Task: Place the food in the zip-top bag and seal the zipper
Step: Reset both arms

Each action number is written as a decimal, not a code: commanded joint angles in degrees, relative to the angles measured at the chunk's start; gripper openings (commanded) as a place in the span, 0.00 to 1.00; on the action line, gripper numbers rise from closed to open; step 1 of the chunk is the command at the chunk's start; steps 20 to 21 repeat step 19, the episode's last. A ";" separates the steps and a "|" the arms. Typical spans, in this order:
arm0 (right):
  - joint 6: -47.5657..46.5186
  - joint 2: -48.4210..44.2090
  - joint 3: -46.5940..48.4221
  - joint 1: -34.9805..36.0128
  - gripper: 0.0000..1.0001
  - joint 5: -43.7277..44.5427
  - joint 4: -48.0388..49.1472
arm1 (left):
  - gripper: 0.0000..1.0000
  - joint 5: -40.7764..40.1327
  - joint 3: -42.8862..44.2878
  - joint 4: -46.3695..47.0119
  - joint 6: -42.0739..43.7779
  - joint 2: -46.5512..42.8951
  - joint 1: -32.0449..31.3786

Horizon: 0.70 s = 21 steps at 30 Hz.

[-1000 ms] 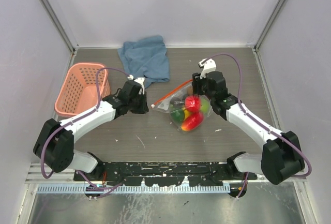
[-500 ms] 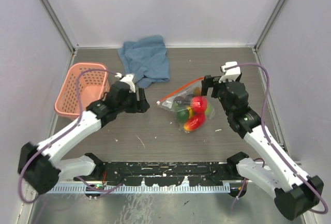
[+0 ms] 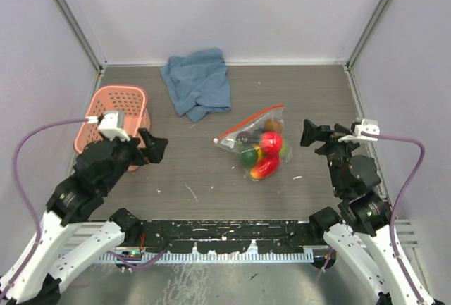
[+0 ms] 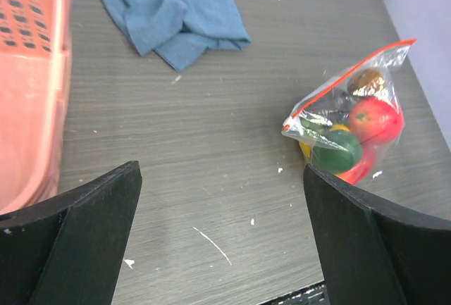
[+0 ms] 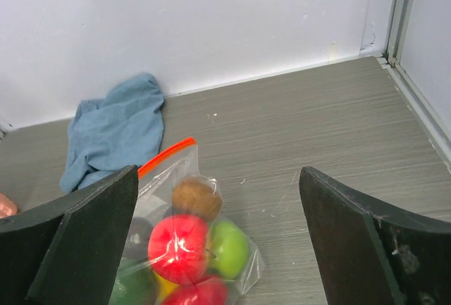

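The clear zip-top bag (image 3: 255, 146) lies on the table right of centre, with the food inside it: red (image 3: 270, 141), green (image 3: 246, 156) and brown (image 3: 270, 123) toy fruits among others. Its zipper (image 3: 248, 122) runs as one red-orange line along the far-left edge. My left gripper (image 3: 151, 148) hangs open well left of the bag. My right gripper (image 3: 325, 132) hangs open just to its right. Neither touches it. The left wrist view has the bag (image 4: 345, 129) at right, beyond open fingers. The right wrist view looks down on red (image 5: 177, 247), green (image 5: 229, 249) and brown (image 5: 196, 198) fruits.
A pink lattice basket (image 3: 113, 118) stands at the left, close to my left arm. A crumpled blue cloth (image 3: 199, 79) lies at the back, just behind the bag. Walls close in the table on three sides.
Both grippers have opened and risen away from the bag, the left going left, the right going right. The bag has settled slightly on the table.
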 commanded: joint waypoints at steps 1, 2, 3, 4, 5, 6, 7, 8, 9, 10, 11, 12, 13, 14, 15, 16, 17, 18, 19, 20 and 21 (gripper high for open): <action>5.32 -5.00 -2.87 -0.12 1.00 1.88 -0.29 | 0.98 -7.15 1.84 -3.54 3.37 -7.14 0.21; 5.63 -6.11 -3.51 -0.15 1.00 1.90 -0.06 | 0.98 -8.41 1.59 -3.86 3.48 -8.60 0.15; 5.67 -7.02 -4.17 -0.14 1.00 1.97 0.27 | 0.98 -9.19 1.54 -4.42 3.49 -10.03 0.18; 5.74 -7.76 -4.80 -0.15 1.00 2.28 0.57 | 0.98 -9.94 1.54 -4.79 3.41 -11.54 0.19; 5.90 -8.25 -5.16 -0.15 1.00 2.61 0.65 | 0.98 -10.68 1.08 -4.85 3.41 -12.92 0.26; 6.01 -8.47 -5.35 -0.06 1.00 2.84 0.54 | 0.98 -11.63 0.39 -4.64 3.53 -14.40 0.17; 6.15 -8.47 -5.43 -0.15 1.00 3.09 0.38 | 0.98 -12.83 -0.43 -4.13 3.57 -15.64 0.17; 6.30 -8.43 -5.38 -0.15 1.00 3.42 0.17 | 0.98 -13.91 -1.14 -4.09 3.33 -16.67 0.14; 6.37 -8.42 -5.52 -0.17 1.00 3.65 0.06 | 0.98 -14.25 -1.64 -4.05 3.05 -17.45 0.13; 6.31 -8.44 -5.55 -0.13 1.00 3.61 0.04 | 0.98 -14.23 -2.14 -3.95 2.91 -17.93 0.13; 6.25 -8.44 -5.49 -0.14 1.00 3.59 0.04 | 0.98 -14.26 -2.37 -3.80 2.76 -18.00 0.19; 6.16 -8.45 -5.47 -0.15 1.00 3.64 0.04 | 0.98 -14.30 -2.52 -3.69 2.71 -17.85 0.16; 6.08 -8.45 -5.32 -0.10 1.00 3.73 0.04 | 0.98 -14.24 -2.48 -3.61 2.67 -17.54 0.14; 6.03 -8.38 -5.19 -0.15 1.00 3.79 -0.07 | 0.98 -14.00 -2.27 -3.57 2.70 -16.99 0.13; 5.95 -8.30 -5.08 -0.18 1.00 3.79 -0.32 | 0.98 -13.88 -2.06 -3.65 2.70 -16.45 0.13; 5.82 -8.28 -4.95 -0.14 1.00 3.71 -0.53 | 0.98 -13.91 -2.00 -3.66 2.69 -15.88 0.14; 5.78 -8.28 -4.93 -0.17 1.00 3.64 -0.57 | 0.98 -13.90 -2.05 -3.54 2.66 -15.34 0.13; 5.83 -8.28 -4.82 -0.12 1.00 3.57 -0.57 | 0.98 -13.79 -2.11 -3.49 2.70 -14.85 0.12; 5.77 -8.27 -4.78 -0.11 1.00 3.42 -0.57 | 0.98 -13.56 -2.04 -3.53 2.70 -14.26 0.14; 5.77 -8.27 -4.78 -0.11 1.00 3.42 -0.57 | 0.98 -13.56 -2.04 -3.53 2.70 -14.26 0.14; 5.77 -8.27 -4.78 -0.11 1.00 3.42 -0.57 | 0.98 -13.56 -2.04 -3.53 2.70 -14.26 0.14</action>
